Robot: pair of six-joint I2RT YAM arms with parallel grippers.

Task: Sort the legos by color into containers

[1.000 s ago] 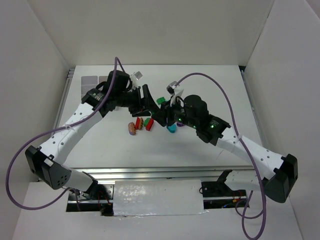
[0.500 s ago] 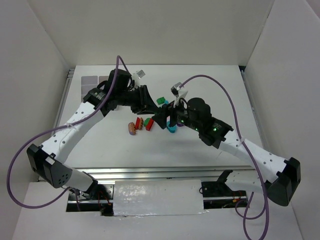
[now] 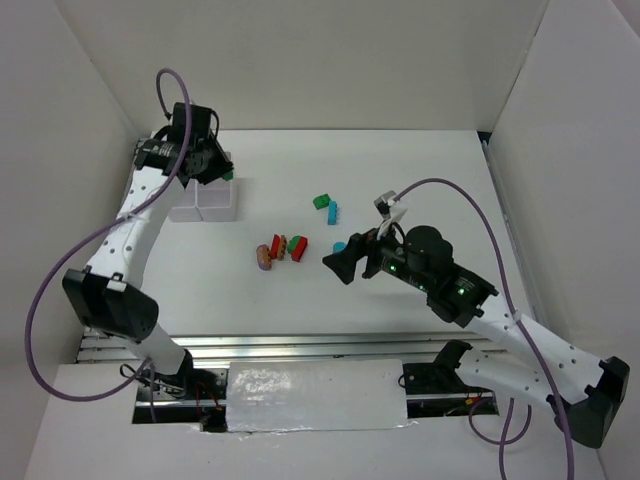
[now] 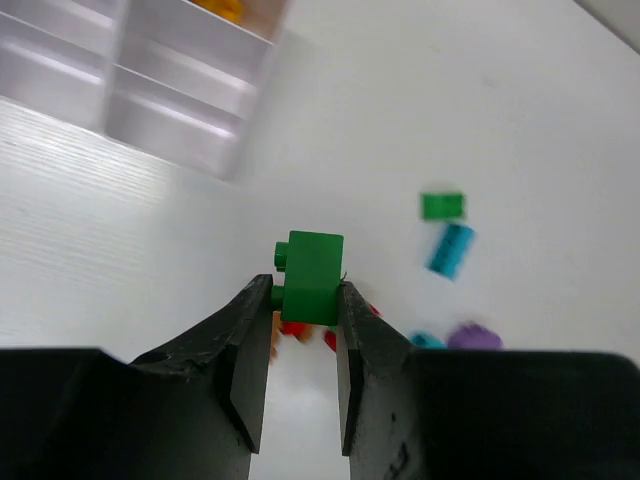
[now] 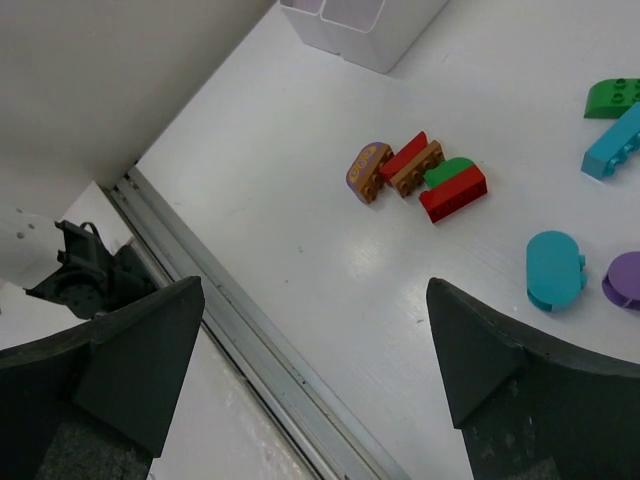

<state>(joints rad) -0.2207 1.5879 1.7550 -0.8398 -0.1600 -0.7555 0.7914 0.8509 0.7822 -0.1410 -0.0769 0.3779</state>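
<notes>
**Green brick carried from the pile to the tray.**
My left gripper (image 4: 300, 300) pinches the green brick (image 4: 311, 272) and has swung from mid-table to the white tray (image 3: 205, 207) at the far left. My right gripper (image 5: 310, 345) has drawn back with its jaws spread wide and empty. A drop into a compartment is probably next. Other legos (image 5: 420, 175) lie loose mid-table.

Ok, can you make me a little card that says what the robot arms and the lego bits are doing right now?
Left end effector: shut on a small green plastic brick, by the white plastic divided tray
Right end effector: open, holding nothing
Loose on white table: red, brown and green cluster of pieces, green rounded piece, teal brick, teal oval piece, purple oval piece
</notes>
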